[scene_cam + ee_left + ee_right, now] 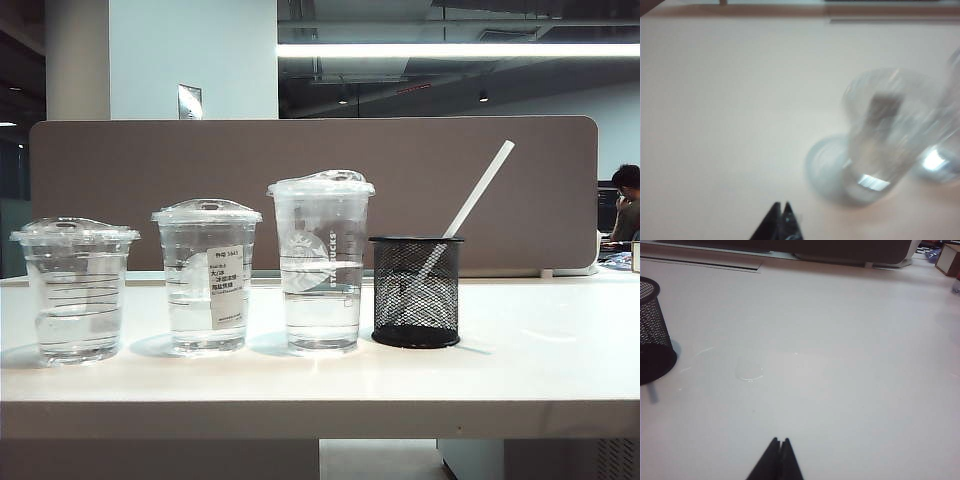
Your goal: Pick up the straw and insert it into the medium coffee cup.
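Observation:
The white straw [480, 195] leans to the right in a black mesh holder [416, 292] on the right of the table. Left of the holder stand three clear lidded cups in a row. The medium coffee cup [207, 280], with a white label sticker, is the middle one. Neither gripper appears in the exterior view. In the left wrist view my left gripper [781, 206] is shut and empty above bare table, apart from two blurred clear cups [880, 135]; I cannot tell which cups they are. My right gripper [780, 441] is shut and empty, well away from the mesh holder [652, 340].
The tallest cup [320, 265], with a white logo, stands next to the holder; the shortest cup [75, 290] is at the far left. All three hold some water. A grey partition [310, 150] runs behind the table. A faint water ring [750, 371] marks the tabletop.

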Tool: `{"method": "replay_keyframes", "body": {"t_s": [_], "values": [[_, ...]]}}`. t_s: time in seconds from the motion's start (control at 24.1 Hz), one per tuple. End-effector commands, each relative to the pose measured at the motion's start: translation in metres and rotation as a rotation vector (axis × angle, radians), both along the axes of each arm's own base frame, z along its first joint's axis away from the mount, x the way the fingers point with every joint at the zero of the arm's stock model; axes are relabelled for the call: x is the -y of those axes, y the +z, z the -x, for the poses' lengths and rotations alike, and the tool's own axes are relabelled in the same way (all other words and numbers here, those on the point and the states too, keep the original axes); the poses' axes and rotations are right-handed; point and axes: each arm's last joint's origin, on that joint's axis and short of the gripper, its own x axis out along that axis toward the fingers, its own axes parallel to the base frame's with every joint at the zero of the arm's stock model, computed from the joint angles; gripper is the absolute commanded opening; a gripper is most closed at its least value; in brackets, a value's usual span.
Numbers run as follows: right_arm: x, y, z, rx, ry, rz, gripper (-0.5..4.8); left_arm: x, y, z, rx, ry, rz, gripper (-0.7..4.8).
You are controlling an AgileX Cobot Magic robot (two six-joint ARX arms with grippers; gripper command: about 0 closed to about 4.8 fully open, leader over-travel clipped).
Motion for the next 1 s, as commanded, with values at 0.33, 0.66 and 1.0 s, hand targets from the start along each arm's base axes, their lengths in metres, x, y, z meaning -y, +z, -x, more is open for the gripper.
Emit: {"method": "replay_keyframes", "body": {"t_s": [0.33, 0.66, 1.0], "values": [[0.0, -0.001, 0.0, 0.005, 0.0, -0.002, -0.04, 0.002, 0.159, 0.103, 0.167, -0.526, 0.057, -0.05], [0.0, -0.001, 0.0, 0.005, 0.0, -0.003, -0.04, -0.01, 0.161, 0.145, -0.023, -0.511, 0.053, -0.04], [0.0, -0.001, 0.0, 0.005, 0.0, -0.002, -0.04, -0.01, 0.161, 0.143, -0.005, -0.501, 0.008, -0.04]]}}
